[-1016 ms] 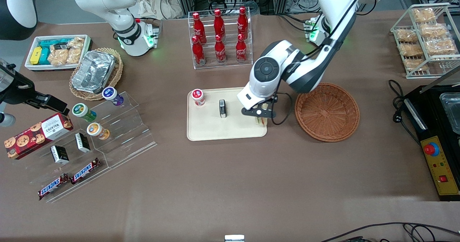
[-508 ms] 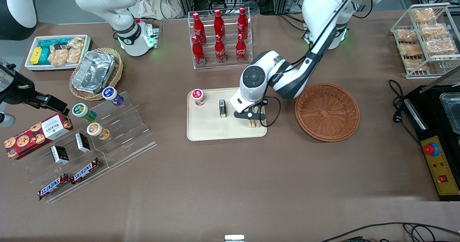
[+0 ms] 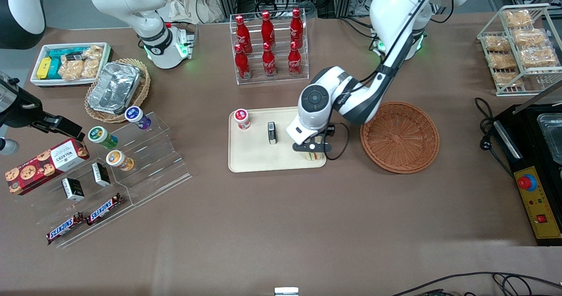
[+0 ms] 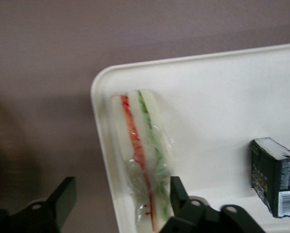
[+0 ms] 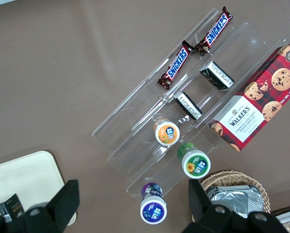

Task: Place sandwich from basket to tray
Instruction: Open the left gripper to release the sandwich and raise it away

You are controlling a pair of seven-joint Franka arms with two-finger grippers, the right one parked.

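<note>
The sandwich [image 4: 144,160] lies on its side in a corner of the tray [image 4: 222,116], the corner nearest the front camera and closest to the basket [image 3: 399,137], its red and green filling edge facing up. The end effector [image 3: 312,148] hangs just above it, fingers [image 4: 62,199] spread wide, one by the sandwich's edge over the tray, the other out over the brown surface [image 3: 281,225]; it grips nothing. In the front view, a small dark box [image 3: 272,132] stands on the tray at nine o'clock from the sandwich, with a red-capped cup [image 3: 242,118] farther along. The basket sits at three o'clock, off the tray. A rack of red bottles [image 3: 268,45] stands at twelve o'clock.
</note>
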